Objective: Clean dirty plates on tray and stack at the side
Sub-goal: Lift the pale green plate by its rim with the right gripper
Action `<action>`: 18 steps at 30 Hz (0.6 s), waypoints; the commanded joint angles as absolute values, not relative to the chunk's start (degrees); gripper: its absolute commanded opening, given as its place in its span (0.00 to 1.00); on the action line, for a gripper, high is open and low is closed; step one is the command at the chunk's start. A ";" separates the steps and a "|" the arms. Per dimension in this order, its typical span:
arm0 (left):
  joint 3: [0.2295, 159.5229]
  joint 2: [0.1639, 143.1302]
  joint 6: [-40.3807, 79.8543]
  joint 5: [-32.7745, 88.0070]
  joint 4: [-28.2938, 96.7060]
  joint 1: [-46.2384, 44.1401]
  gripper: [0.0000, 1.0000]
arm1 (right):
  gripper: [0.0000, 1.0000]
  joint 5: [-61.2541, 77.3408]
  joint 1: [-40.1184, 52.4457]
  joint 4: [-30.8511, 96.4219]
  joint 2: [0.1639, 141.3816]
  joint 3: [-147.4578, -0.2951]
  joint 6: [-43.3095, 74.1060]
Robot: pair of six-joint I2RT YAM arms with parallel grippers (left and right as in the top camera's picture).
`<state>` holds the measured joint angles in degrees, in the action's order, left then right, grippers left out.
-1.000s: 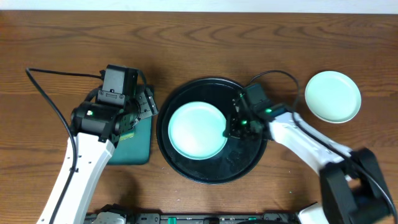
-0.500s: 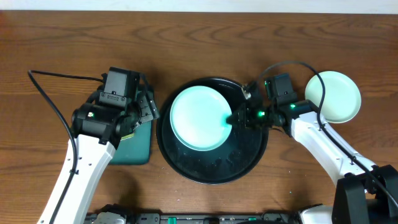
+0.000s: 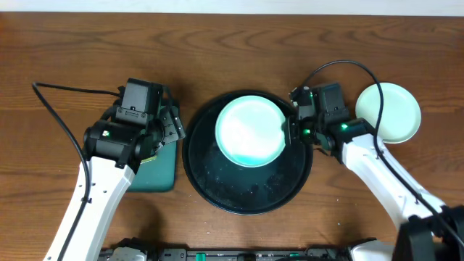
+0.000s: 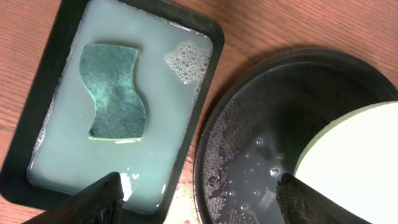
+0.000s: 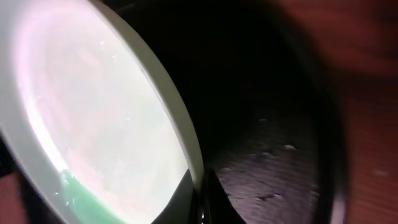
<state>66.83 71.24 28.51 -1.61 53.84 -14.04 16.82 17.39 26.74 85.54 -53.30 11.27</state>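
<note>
A mint-green plate (image 3: 251, 132) is held above the back part of the round black tray (image 3: 217, 190). My right gripper (image 3: 290, 131) is shut on its right rim. The right wrist view shows the plate's pale wet face (image 5: 93, 118) with a teal smear at the bottom left, its rim pinched between my fingers (image 5: 200, 202). A second mint-green plate (image 3: 395, 112) lies on the table at the far right. My left gripper (image 3: 168, 125) is open and empty over the gap between the sponge tray and the round tray (image 4: 249, 143). No white plate is in view.
A rectangular black tray (image 4: 205, 81) of soapy water holds a green sponge (image 4: 114, 90), left of the round tray; in the overhead view it (image 3: 161, 174) lies under my left arm. Cables run from both arms across the wooden table.
My right gripper has lifted the plate from the tray's middle and carried it back and to the right. The left arm has not moved.
</note>
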 commanded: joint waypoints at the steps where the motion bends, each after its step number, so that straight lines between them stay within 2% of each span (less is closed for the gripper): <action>1: 66.96 72.36 28.80 -1.45 54.19 -14.24 0.80 | 0.02 2.70 21.65 28.71 79.72 -54.04 6.52; 12: 66.96 73.63 28.80 -1.45 54.19 -14.24 0.80 | 0.01 -44.16 40.18 31.64 71.22 -56.01 -6.57; 18: 66.96 73.63 28.80 -1.45 54.19 -14.24 0.80 | 0.01 -59.57 48.75 27.75 71.24 -56.27 -18.15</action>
<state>66.83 73.34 28.51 -1.58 53.87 -14.04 -43.53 44.86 29.36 71.94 -54.61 -8.78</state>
